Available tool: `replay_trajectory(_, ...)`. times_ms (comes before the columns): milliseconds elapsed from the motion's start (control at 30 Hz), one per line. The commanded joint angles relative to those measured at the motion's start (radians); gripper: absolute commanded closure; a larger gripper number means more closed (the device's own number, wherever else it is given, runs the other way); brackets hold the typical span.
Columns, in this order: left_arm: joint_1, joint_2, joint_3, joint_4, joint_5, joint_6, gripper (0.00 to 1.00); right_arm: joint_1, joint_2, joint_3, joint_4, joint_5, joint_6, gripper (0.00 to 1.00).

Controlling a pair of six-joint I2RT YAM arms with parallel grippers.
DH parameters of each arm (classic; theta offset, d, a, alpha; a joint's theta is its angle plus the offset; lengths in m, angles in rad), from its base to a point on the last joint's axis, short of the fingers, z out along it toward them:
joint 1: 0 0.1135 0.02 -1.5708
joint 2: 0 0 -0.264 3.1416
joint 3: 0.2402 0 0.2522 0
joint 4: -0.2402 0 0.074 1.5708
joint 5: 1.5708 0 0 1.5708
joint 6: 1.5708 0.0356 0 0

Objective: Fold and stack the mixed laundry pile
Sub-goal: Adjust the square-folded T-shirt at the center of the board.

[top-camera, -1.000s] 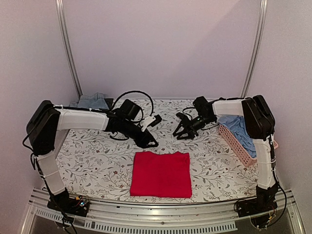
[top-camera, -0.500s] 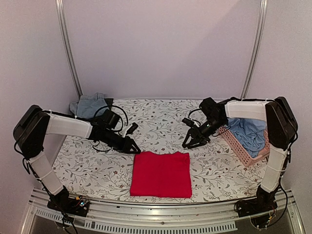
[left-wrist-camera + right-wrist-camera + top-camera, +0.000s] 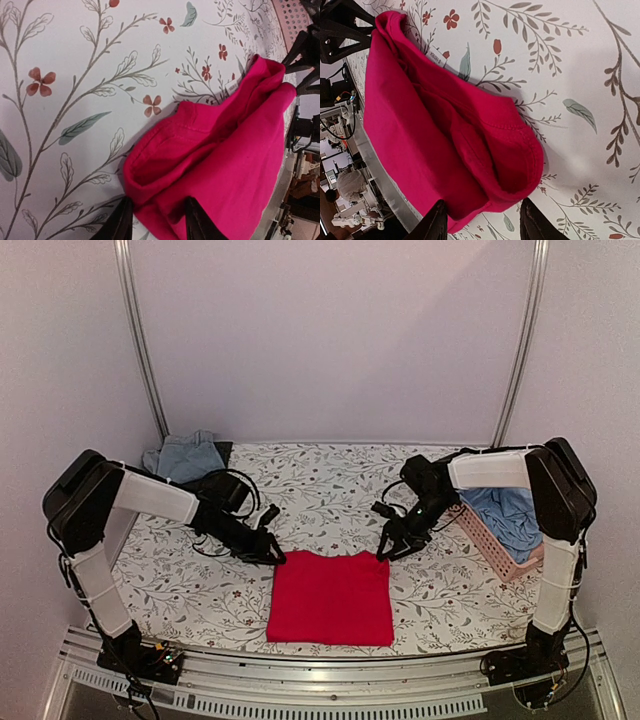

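Note:
The bright red garment (image 3: 330, 597) lies folded into a flat rectangle at the table's front middle. My left gripper (image 3: 273, 554) is low at its far left corner. In the left wrist view the open gripper (image 3: 157, 225) straddles that folded corner of the red garment (image 3: 225, 150). My right gripper (image 3: 388, 548) is low at the far right corner. In the right wrist view it (image 3: 482, 225) is open around the corner of the red garment (image 3: 435, 130). A light blue garment (image 3: 510, 515) lies bunched in the pink basket (image 3: 480, 530).
The floral tablecloth (image 3: 200, 575) covers the table. The pink basket stands at the right edge, close to my right arm. A grey-blue cloth bundle (image 3: 186, 454) lies at the back left corner. Black cables loop beside my left arm (image 3: 235, 502).
Both grippers have come down and toward the front from mid-table. They now sit at the red garment's two far corners, and the garment itself has not moved.

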State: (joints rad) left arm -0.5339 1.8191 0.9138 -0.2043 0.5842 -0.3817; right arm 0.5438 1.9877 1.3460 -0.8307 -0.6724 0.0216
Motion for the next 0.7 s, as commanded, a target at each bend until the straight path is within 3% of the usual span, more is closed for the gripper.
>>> replay_trajectory(0, 0.012, 0.012, 0.032, -0.005, 0.017, -0.007, 0.67, 0.021, 0.016, 0.044, -0.032, 0.000, -0.011, 0.55)
replay_trajectory(133, 0.012, 0.017, 0.035, -0.001, 0.026, 0.000, 0.79, 0.034, 0.016, 0.050, -0.042, 0.000, -0.041, 0.67)
replay_trajectory(300, 0.018, 0.008, 0.039, 0.000, 0.048, 0.004, 0.99, 0.034, 0.017, 0.082, -0.067, -0.003, -0.050, 0.92)
replay_trajectory(367, 0.023, 0.002, 0.039, 0.001, 0.054, 0.006, 1.00, 0.035, 0.012, 0.091, -0.069, 0.007, -0.052, 0.99)
replay_trajectory(667, 0.061, -0.034, 0.029, 0.006, 0.020, 0.004, 1.00, 0.019, 0.015, 0.128, -0.040, 0.073, -0.026, 1.00)
